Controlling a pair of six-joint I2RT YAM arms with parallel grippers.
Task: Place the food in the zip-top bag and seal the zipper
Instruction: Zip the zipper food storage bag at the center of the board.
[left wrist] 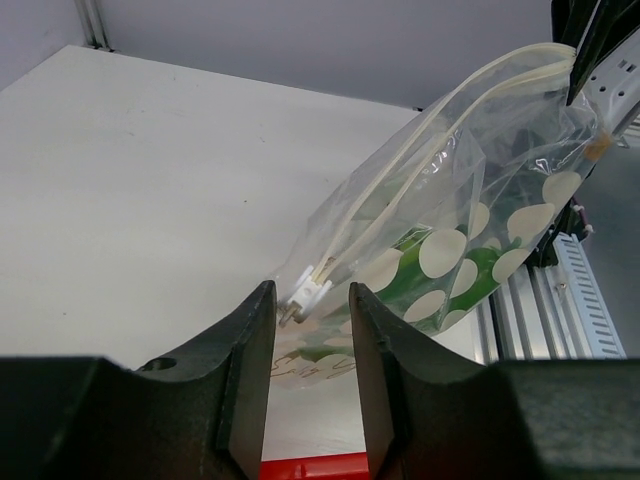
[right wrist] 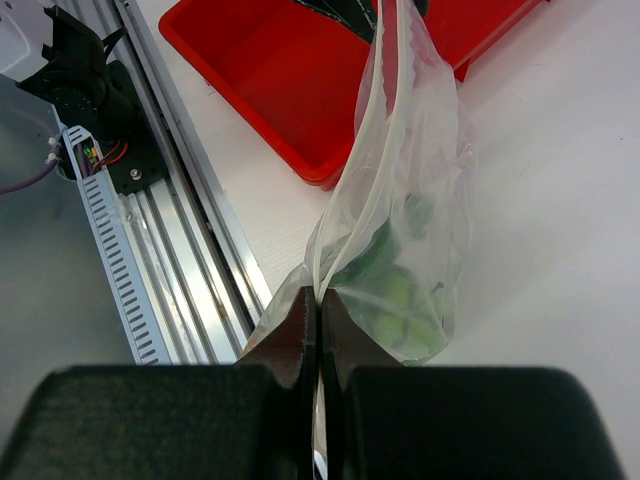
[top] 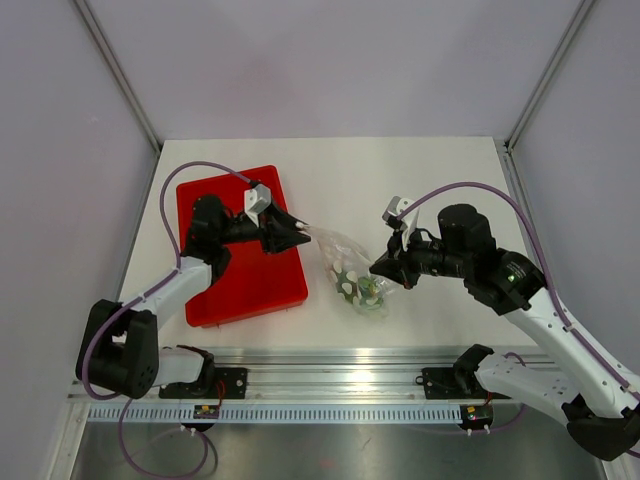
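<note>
The zip-top bag (top: 348, 262), clear with white dots, hangs stretched between my two grippers above the table. Green food (right wrist: 395, 295) shows through its lower part (left wrist: 478, 268). My right gripper (right wrist: 320, 305) is shut on the bag's right end (top: 385, 266), pinching the pale zipper strip there. The zipper (left wrist: 430, 112) runs up from a small white slider (left wrist: 308, 292). My left gripper (left wrist: 308, 300) is at the bag's left corner (top: 303, 233). Its jaws stand apart, with the slider between their tips and a gap on one side of it.
A red tray (top: 225, 290) lies left of the bag, under my left arm. The aluminium rail (top: 330, 385) runs along the table's near edge, close below the bag. Grey walls enclose the white table (top: 420, 180).
</note>
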